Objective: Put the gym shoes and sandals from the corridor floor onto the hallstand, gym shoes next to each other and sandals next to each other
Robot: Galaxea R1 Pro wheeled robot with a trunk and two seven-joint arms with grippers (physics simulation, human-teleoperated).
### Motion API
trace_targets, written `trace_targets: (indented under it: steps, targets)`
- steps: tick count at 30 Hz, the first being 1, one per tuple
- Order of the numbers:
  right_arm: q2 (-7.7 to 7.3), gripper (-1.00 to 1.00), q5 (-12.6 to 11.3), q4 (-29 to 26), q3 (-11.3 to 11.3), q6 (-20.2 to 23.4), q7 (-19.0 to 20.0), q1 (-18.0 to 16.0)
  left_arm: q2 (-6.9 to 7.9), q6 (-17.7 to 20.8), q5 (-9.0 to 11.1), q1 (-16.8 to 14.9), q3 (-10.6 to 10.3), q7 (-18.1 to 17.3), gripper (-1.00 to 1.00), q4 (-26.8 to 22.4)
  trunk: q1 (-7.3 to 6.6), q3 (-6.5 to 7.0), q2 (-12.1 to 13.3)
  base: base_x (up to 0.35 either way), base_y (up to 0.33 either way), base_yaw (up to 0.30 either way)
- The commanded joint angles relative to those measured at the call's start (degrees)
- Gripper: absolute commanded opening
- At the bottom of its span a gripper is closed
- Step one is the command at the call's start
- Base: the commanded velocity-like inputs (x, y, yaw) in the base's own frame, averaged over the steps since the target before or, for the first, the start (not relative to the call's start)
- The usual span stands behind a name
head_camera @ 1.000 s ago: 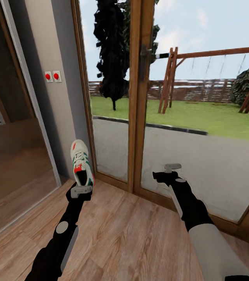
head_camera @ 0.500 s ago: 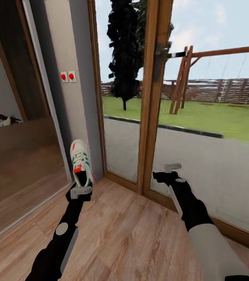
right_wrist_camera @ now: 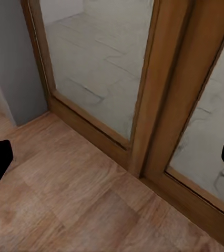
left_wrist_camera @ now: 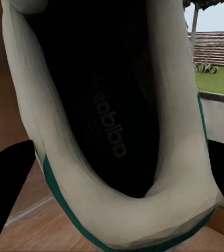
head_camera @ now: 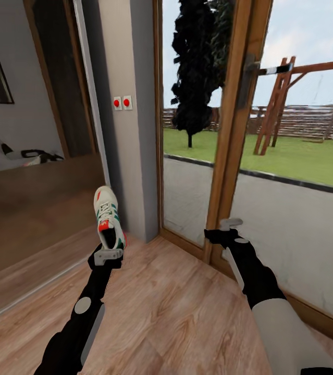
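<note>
The whole view has swung left, the glass door (head_camera: pixel 270 172) sliding rightward. The left gripper (head_camera: pixel 107 256) holds one gym shoe (head_camera: pixel 108 217) upright by its heel, jaws clenched on the stiff collar; it looks light. The right gripper (head_camera: pixel 230 227) hangs released, empty.

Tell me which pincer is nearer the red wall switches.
Left. The left pincer, gripping the gym shoe, sits below the red wall switches; the right pincer is off toward the glass door.
</note>
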Motion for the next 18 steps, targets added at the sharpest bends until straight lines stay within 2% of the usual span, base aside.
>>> trace_targets:
  steps: [1,6,15,18]
  targets:
    - [-0.01,1.0,0.4,-0.1,0.0,0.3,0.0,0.0,0.0,-0.1,-0.3,0.0,-0.1,0.3,-1.0,0.0,0.0,-0.06,0.0,0.158,-0.079,0.297]
    - [-0.01,1.0,0.4,-0.1,0.1,0.4,0.0,0.0,-0.06,-0.1,-0.3,0.0,-0.1,0.4,-1.0,0.0,0.0,-0.06,0.0,0.171,-0.093,0.297]
    - [-0.01,1.0,0.4,-0.1,0.1,0.4,0.1,0.0,-0.05,-0.3,-0.3,0.0,-0.1,0.3,-1.0,0.0,0.0,-0.06,0.0,0.021,-0.008,0.297]
    - [-0.01,1.0,0.4,-0.1,0.0,0.4,0.1,0.0,-0.05,-3.3,-0.2,1.7,0.0,0.3,-1.0,0.0,0.0,-0.06,0.0,0.0,0.0,0.297]
